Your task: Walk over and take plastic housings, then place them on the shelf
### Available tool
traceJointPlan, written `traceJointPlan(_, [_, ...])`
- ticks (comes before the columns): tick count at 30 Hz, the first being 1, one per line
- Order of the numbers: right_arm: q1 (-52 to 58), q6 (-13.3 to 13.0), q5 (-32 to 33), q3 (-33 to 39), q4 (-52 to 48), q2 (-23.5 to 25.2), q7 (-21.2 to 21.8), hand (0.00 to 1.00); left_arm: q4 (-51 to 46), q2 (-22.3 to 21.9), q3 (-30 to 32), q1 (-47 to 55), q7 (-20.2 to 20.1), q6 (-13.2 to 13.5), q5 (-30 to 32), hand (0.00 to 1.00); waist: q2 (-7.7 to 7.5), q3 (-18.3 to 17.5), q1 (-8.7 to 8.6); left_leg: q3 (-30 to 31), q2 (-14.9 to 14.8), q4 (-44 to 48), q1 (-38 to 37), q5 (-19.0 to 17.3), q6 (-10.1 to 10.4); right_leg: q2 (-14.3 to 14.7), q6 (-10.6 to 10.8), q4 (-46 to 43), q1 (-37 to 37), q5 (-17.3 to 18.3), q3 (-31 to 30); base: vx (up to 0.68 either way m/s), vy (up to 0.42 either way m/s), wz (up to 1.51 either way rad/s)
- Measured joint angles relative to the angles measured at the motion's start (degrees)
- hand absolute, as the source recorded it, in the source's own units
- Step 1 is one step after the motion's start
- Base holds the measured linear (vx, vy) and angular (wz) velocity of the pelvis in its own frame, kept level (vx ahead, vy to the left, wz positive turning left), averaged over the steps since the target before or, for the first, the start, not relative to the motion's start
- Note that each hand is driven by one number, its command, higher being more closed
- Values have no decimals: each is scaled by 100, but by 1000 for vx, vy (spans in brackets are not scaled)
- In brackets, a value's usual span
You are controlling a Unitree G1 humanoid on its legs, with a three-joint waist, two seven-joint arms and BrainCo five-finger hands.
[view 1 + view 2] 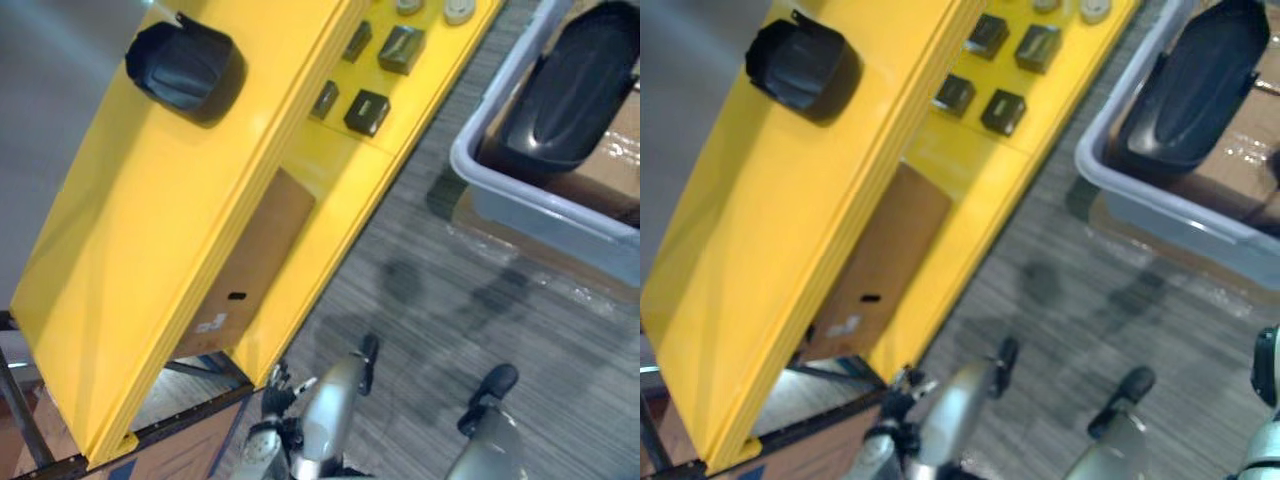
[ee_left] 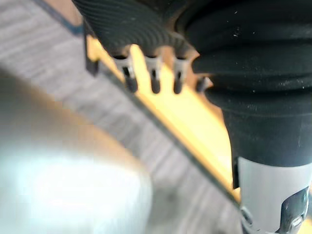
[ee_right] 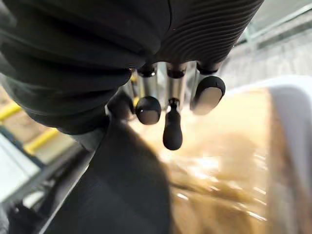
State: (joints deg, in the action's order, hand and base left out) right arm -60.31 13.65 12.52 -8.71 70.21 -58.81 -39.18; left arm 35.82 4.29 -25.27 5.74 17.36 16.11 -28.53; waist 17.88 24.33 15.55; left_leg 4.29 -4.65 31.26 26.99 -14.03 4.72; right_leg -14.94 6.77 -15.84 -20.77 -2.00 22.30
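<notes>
**STEP IN HAND: FETCH THE NEXT HOUSING FROM THE BIN**

In the head views, one large black plastic housing (image 1: pixel 575 85) lies in the grey bin (image 1: pixel 545 215) at 2 o'clock, its long body rising above the rim; a second, smaller housing (image 1: pixel 185 65) sits on the top board of the yellow shelf (image 1: pixel 150 230) at 11 o'clock; the two are well apart, with grey carpet (image 1: pixel 450 300) between them.

Several small black parts (image 1: pixel 367 112) lie on the lower yellow level at 12 o'clock; a brown cardboard panel (image 1: pixel 255 260) shows beneath the top board.

Left hand (image 2: pixel 154 78): released, fingers hanging straight and bare, the yellow shelf edge just past them; it carries nothing.

Right hand (image 3: pixel 170 126): closed, fingers curled on a housing; brown cardboard and a pale rim show beyond; the dark mass beside the fingers is the housing.

Judgement: one housing is already placed and the right hand holds another, so the take step is in hand. The next move calls for lifting the gripped housing out of the bin; the housing is long and smooth, so a two-handed grasp at its ends is advisable.
</notes>
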Motion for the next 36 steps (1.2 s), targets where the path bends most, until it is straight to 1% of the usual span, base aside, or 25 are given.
traceJointPlan(1, [-49, 0, 0, 0, 0, 66, -50, 100, -50, 18, 38, 21, 4, -1, 26, 0, -42, 32, -33, -1, -12, -2, -26, 0, 0, 13, -2, 12, 35, -1, 8, 0, 0, 0])
traceJointPlan(3, [-198, -1, -22, -32, -9, 236, -173, 100, -283, 143, 48, 84, 12, -1, 63, 0, -194, 145, -108, -22, -21, -83, -188, 4, 6, 19, -4, 65, 173, -7, 2, 0, 0, 0])
traceJointPlan(4, [-221, -1, -38, -46, -14, 275, -210, 100, -352, 164, 52, 106, 17, 2, 111, 0, -228, 170, -130, -25, -23, -84, -207, 4, 6, 25, -3, 81, 201, -11, 5, 0, 0, 0])
traceJointPlan(5, [-308, -1, -49, -46, -64, 379, -235, 100, -534, 227, 69, 137, 45, 2, 224, 0, -293, 217, -188, -31, -36, -92, -242, 4, 6, 49, 0, 149, 257, -44, 7, 0, 0, 0])
traceJointPlan(7, [-355, 2, -49, -46, -194, 493, -244, 100, -722, 232, 178, 154, 69, 2, 368, 0, -405, 298, -231, -41, -54, -105, -291, 4, 7, 75, -5, 219, 311, -85, -10, -13, 30, -6])
traceJointPlan(8, [-406, 2, -53, -52, -266, 542, -244, 100, -932, 226, 176, 153, 159, 2, 581, 0, -469, 343, -254, -48, -65, -108, -303, 5, 8, 98, -8, 281, 346, -127, -13, -16, 35, -5])
traceJointPlan(10, [-535, 14, -163, -53, -270, 620, -243, 100, -1323, 208, 106, 152, 169, 6, 725, 0, -538, 391, -279, -62, -65, -118, -332, 9, 13, 111, -5, 371, 397, -183, -14, -21, 47, -3])
traceJointPlan(13, [-632, 16, -234, -56, -334, 762, -243, 100, -1899, 210, -69, 149, 150, 11, 883, 0, -574, 415, -335, -125, -57, -188, -425, 30, 13, 109, -17, 462, 499, -246, -18, -13, 46, -3])
traceJointPlan(15, [-750, 16, -259, -90, -402, 885, -244, 100, -2411, 214, -103, 73, 87, 61, 942, 0, -586, 423, -398, -173, -57, -279, -461, 80, 24, 113, -44, 546, 498, -326, -24, -27, 43, -9])
traceJointPlan(16, [-766, 16, -267, -117, -404, 909, -245, 100, -2517, 216, -124, 27, 88, 72, 999, 0, -593, 428, -405, -176, -59, -302, -468, 98, 33, 120, -57, 574, 499, -349, -23, -39, 22, -10])
traceJointPlan(18, [-782, 15, -375, -171, -403, 1015, -287, 100, -2873, 254, -252, -271, 181, 162, 1278, 0, -612, 441, -426, -186, -99, -353, -469, 128, 60, 184, -110, 686, 504, -432, -27, -41, 10, -10])
traceJointPlan(19, [-798, 12, -416, -170, -404, 1071, -342, 100, -2964, 267, -284, -362, 187, 177, 1291, 0, -631, 454, -446, -189, -108, -362, -467, 137, 68, 196, -115, 709, 505, -444, -27, -44, 5, -6])
traceJointPlan(21, [-892, -23, -490, -163, -445, 1265, -547, 100, -3180, 268, -397, -723, 181, 177, 1263, 0, -684, 490, -557, -189, -154, -331, -391, 150, 82, 260, -141, 797, 494, -510, -18, -62, 15, -2])
traceJointPlan(23, [-952, -107, -722, -158, -458, 1301, -674, 100, -3193, 262, -501, -1011, 153, 131, 1226, 0, -702, 502, -565, -196, -188, -292, -333, 150, 83, 317, -159, 911, 489, -587, -26, -56, 26, -5])
traceJointPlan(25, [-1086, -168, -1007, -154, -521, 1413, -762, 100, -3185, 260, -541, -1290, 120, -9, 1091, 0, -749, 533, -625, -221, -215, -268, -298, 152, 87, 354, -169, 957, 467, -631, -43, -57, 31, -8])
traceJointPlan(27, [-1101, -245, -1114, -154, -756, 1507, -825, 100, -3178, 290, -531, -1598, 69, -247, 1042, 0, -798, 560, -693, -238, -242, -263, -301, 154, 92, 385, -198, 967, 461, -656, -61, -54, 29, -11])
traceJointPlan(28, [-1114, -304, -1120, -154, -1040, 1562, -839, 100, -3168, 372, -541, -1906, -28, -422, 957, 0, -849, 560, -700, -316, -274, -268, -302, 157, 97, 413, -216, 1011, 419, -696, -124, -42, 20, -21])
traceJointPlan(29, [-1127, -349, -1130, -154, -1142, 1598, -839, 100, -3170, 402, -539, -2023, -28, -491, 875, 0, -870, 565, -714, -351, -281, -273, -306, 161, 103, 424, -215, 1035, 407, -722, -182, -47, 27, -25])
traceJointPlan(30, [-1144, -402, -1184, -154, -1350, 1656, -839, 100, -3164, 419, -509, -2257, -24, -642, 797, 0, -886, 573, -781, -385, -288, -272, -308, 161, 104, 429, -210, 1051, 392, -748, -209, -31, 26, -17])
traceJointPlan(31, [-1141, -449, -1314, -154, -1525, 1779, -839, 100, -3159, 433, -463, -2456, -25, -802, 596, 0, -926, 570, -896, -418, -291, -272, -327, 161, 104, 429, -213, 1052, 390, -757, -234, -42, 45, -15])
traceJointPlan(32, [-1140, -456, -1357, -154, -1602, 1855, -839, 100, -3130, 445, -438, -2551, -24, -894, 558, 0, -964, 569, -942, -456, -299, -277, -354, 161, 104, 430, -214, 1054, 390, -763, -268, -43, 51, -23])
traceJointPlan(33, [-1122, -458, -1380, -154, -1761, 1995, -834, 100, -2983, 467, -357, -2765, -23, -1058, 365, 0, -1042, 559, -1028, -526, -327, -289, -415, 161, 104, 450, -245, 1056, 393, -794, -360, -35, 42, -25])
traceJointPlan(34, [-1093, -465, -1395, -153, -1864, 2046, -833, 100, -2882, 475, -306, -2883, -22, -1151, 297, 0, -1079, 556, -1061, -572, -356, -297, -446, 160, 104, 468, -269, 1066, 397, -821, -371, -39, 21, -40])
traceJointPlan(35, [-1015, -472, -1448, -151, -2063, 2173, -828, 100, -2710, 514, -232, -3094, 0, -1347, 127, 0, -1236, 549, -1114, -698, -389, -355, -552, 160, 105, 490, -290, 1102, 412, -844, -418, -25, -2, -37])
traceJointPlan(36, [-891, -490, -1552, -149, -2304, 2291, -812, 100, -2459, 570, -179, -3309, 13, -1485, 59, 0, -1373, 553, -1217, -763, -417, -378, -656, 158, 109, 525, -281, 1176, 501, -865, -502, -27, -7, -39])
